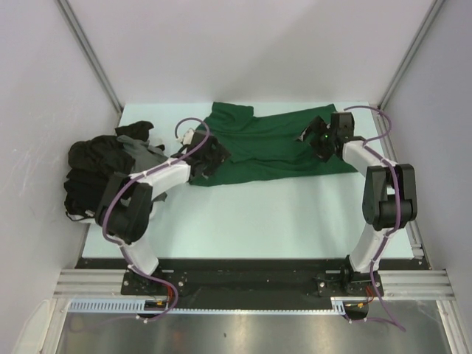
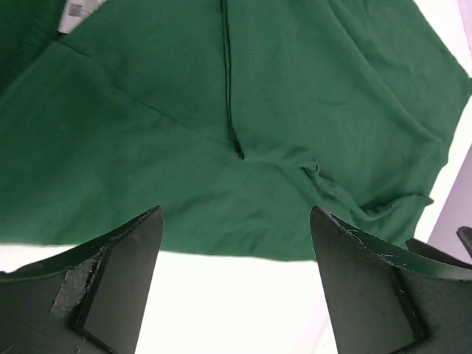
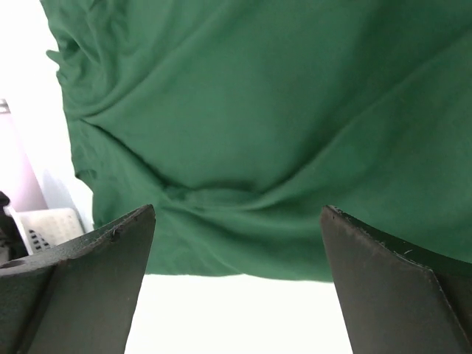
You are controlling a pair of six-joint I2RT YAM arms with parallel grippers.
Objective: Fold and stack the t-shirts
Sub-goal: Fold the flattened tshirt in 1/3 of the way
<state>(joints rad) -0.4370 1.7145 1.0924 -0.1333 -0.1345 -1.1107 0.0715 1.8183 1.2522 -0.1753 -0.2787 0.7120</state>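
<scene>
**Green tee laid out, no finished fold yet, dark tees waiting in a heap**

Top external view: the green t-shirt [image 1: 273,144] lies stretched sideways across the far half of the table [image 1: 251,214]. It is mostly flat, with some bunching at its left end and along the near edge. The left gripper [image 1: 209,158] sits at the shirt's left end and the right gripper [image 1: 318,141] at its right end, each low over the cloth. At the table's left edge the dark t-shirts [image 1: 96,173], black and grey, lie in a loose crumpled heap, apart from the green one. No folded shirt and no stack shows anywhere, so I judge the task to be in its early part. The first garment is spread out, its folding remains to be done, and the heap is untouched as far as one can tell.

Left wrist view: the left gripper [image 2: 236,221] has its jaws spread wide with nothing between them. Bare table shows under the gap, and the shirt's near edge runs just beyond the fingertips. The cloth carries a long crease down its middle and a small pucker where the crease ends. The white neck label [image 2: 74,9] peeks in at the top left corner.

Right wrist view: the right gripper [image 3: 237,214] is likewise fully spread and holds nothing. The green cloth fills the view past the fingertips in soft diagonal wrinkles. Its edge ends just short of the jaws, over pale table.

Neither tool has hold of the shirt. By my reading, the likely next move is a pinch on the near edge at both ends.
</scene>
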